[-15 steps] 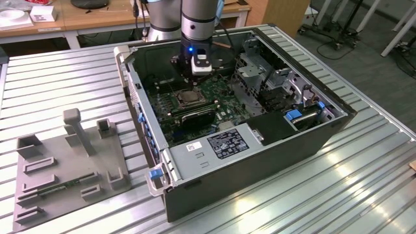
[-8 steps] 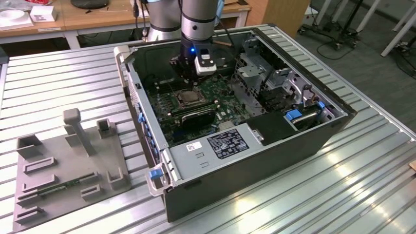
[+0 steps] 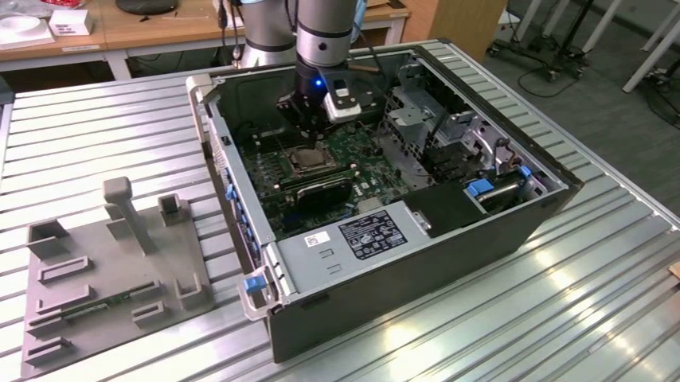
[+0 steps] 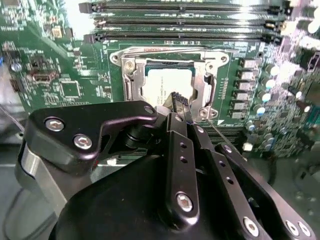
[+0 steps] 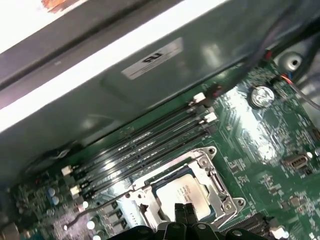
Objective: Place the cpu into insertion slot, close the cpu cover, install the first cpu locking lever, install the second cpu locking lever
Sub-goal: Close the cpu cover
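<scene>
The cpu [image 4: 165, 82] [image 5: 189, 191], a grey metallic square, lies in the insertion slot [image 3: 310, 162] on the green motherboard [image 4: 70, 55]. The silver cpu cover [image 4: 207, 86] [image 5: 216, 179] lies down around it, and the chip shows through its window. My gripper [image 4: 179, 101] [image 5: 183, 211] [image 3: 307, 137] hangs just above the edge of the cpu and cover, its two dark fingers pressed together and holding nothing. A thin wire locking lever [image 5: 97, 206] sticks out sideways from the socket. Another wire lever [image 4: 170, 50] runs along the socket's edge beside the memory slots.
Long black memory slots [image 4: 180, 22] [image 5: 140, 145] run next to the socket. The open computer case [image 3: 425, 239] walls in the board, with a drive cage and cables [image 3: 447, 135] on the exterior view's right. A grey fixture plate [image 3: 107, 263] lies on the slatted table at the exterior view's left.
</scene>
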Robot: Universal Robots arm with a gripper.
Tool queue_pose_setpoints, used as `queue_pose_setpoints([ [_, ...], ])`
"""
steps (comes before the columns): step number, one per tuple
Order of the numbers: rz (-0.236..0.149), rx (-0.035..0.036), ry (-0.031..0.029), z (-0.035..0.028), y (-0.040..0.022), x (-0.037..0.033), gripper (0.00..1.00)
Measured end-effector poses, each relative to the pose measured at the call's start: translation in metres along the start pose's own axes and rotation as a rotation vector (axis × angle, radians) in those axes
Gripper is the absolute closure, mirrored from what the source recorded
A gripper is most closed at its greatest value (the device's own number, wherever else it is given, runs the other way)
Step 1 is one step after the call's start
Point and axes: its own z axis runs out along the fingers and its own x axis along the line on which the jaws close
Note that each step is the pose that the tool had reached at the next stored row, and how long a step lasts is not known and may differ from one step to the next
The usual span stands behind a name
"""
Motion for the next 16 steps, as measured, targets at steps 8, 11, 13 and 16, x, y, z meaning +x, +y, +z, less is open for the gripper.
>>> queue_pose_setpoints([
  [8,-0.144,0.0027,0.0011,0.0013,-0.0001,0.0,0.89],
  [11,-0.196,0.0037,0.0016,0.0018,-0.0001,-0.0001,0.89],
  [13,-0.231,0.0045,0.0023,0.0019,-0.0001,-0.0001,0.89],
  [16,-0.277,0.0052,0.0034,0.002,-0.0001,-0.0001,0.89],
])
